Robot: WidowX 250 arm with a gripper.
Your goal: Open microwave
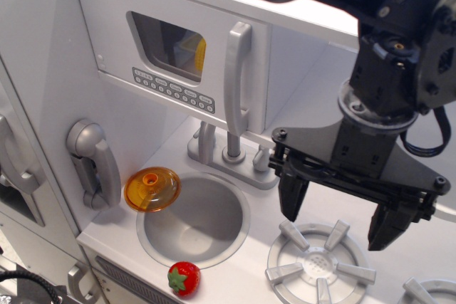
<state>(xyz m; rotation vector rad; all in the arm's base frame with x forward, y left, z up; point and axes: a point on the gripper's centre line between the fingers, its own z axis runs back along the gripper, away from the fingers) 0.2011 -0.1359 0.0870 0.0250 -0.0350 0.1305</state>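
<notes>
The microwave (171,48) is a light-grey box compartment at the upper left, its door shut. The door has a rounded window (169,45), a row of small grey buttons (173,90) below it, and a tall grey vertical handle (236,76) at its right edge. Something yellow shows behind the window. My black gripper (338,211) hangs open and empty above the counter, to the right of and below the handle, apart from it.
Grey tap (231,154) stands behind the round sink (194,220). An orange lid (152,190) leans at the sink's left rim. A toy strawberry (184,278) lies at the counter's front. Grey phone handset (92,164) hangs left. Stove burner (317,265) is under the gripper.
</notes>
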